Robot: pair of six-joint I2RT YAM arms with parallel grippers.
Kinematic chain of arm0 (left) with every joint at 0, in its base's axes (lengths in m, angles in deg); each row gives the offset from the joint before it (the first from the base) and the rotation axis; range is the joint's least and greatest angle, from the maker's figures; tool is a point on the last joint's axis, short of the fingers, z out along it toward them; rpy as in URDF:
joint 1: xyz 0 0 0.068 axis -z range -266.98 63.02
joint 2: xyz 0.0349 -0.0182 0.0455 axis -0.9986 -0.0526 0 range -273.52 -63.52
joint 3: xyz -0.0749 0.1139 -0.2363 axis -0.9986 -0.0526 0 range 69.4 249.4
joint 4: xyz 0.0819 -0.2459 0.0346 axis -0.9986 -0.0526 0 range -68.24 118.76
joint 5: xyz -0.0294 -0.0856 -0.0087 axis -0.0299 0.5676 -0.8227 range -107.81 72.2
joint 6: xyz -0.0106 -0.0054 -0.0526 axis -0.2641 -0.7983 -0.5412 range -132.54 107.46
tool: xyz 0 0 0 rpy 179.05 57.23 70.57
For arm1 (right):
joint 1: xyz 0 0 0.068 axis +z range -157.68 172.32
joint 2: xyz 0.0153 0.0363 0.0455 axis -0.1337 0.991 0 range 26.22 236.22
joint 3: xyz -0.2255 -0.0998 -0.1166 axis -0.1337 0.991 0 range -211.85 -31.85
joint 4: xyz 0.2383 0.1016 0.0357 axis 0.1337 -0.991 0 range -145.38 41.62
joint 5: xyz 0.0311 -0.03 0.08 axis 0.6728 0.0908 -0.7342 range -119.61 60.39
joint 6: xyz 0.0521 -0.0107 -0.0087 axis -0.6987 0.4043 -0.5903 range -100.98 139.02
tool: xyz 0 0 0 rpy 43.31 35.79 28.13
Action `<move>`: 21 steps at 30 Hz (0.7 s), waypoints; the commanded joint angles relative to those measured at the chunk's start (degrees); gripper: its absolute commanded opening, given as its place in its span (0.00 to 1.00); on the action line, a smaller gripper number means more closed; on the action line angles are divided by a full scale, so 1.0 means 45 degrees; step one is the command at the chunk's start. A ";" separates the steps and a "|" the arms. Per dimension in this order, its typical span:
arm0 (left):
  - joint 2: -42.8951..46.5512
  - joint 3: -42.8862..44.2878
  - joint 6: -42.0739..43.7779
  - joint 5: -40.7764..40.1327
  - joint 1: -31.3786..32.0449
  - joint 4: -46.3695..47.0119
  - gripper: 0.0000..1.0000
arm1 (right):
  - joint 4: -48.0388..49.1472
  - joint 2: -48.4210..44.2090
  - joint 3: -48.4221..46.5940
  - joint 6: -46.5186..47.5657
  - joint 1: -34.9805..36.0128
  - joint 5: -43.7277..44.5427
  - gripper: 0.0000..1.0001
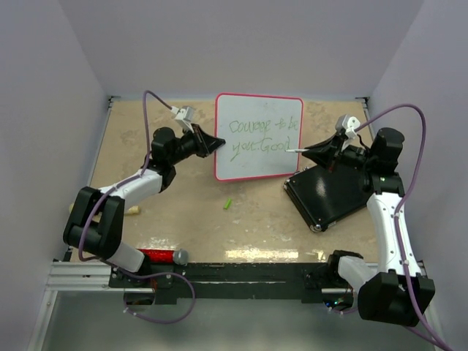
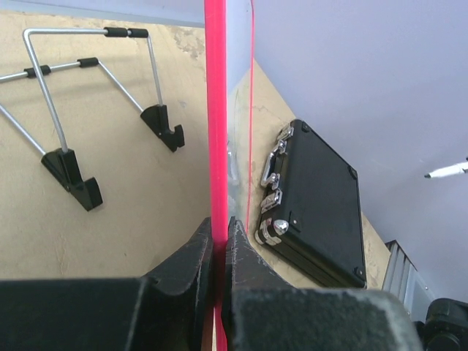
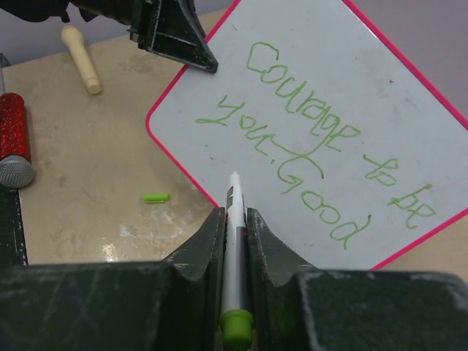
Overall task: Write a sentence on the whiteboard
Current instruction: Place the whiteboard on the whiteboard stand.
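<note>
The whiteboard (image 1: 258,137) is held up in the air over the table, red-rimmed, with green handwriting in two lines on it. My left gripper (image 1: 219,144) is shut on its left edge; in the left wrist view the red rim (image 2: 216,110) runs straight into the left gripper (image 2: 220,234). My right gripper (image 1: 307,152) is shut on a white marker (image 3: 234,241) with a green end. The marker's tip points at the whiteboard (image 3: 329,88) just past the last word. Whether the tip touches the surface I cannot tell.
A black case (image 1: 329,194) lies flat under the right arm. A green cap (image 1: 227,204) lies in front of the board. A red glitter microphone (image 1: 161,256) and a wooden peg (image 1: 133,211) lie near left. A wire stand (image 2: 73,146) sits behind the board.
</note>
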 commanded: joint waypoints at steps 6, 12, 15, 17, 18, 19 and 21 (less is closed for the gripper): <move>-0.1299 0.2564 0.0077 -0.0075 -0.0322 0.1304 0.00 | 0.0769 -0.0192 0.0277 -0.0439 -0.0198 -0.0615 0.00; -0.2470 0.4087 -0.0275 0.0042 -0.0419 0.1286 0.00 | 0.0828 -0.0115 0.0355 -0.0440 -0.0218 -0.0595 0.00; -0.3154 0.5102 -0.0256 0.0101 -0.0439 0.0954 0.00 | 0.0867 -0.0075 0.0394 -0.0459 -0.0237 -0.0576 0.00; -0.3681 0.5842 -0.0256 0.0140 -0.0458 0.0740 0.00 | 0.0886 -0.0017 0.0414 -0.0459 -0.0237 -0.0576 0.00; -0.3876 0.6060 -0.0294 0.0140 -0.0516 0.0700 0.00 | 0.0906 0.0003 0.0433 -0.0440 -0.0237 -0.0556 0.00; -0.4226 0.6294 -0.0391 0.0140 -0.0556 0.0680 0.00 | 0.0887 0.0022 0.0433 -0.0459 -0.0237 -0.0576 0.00; -0.4579 0.6958 -0.0490 0.0140 -0.0634 0.0602 0.00 | 0.0906 0.0061 0.0433 -0.0439 -0.0257 -0.0576 0.00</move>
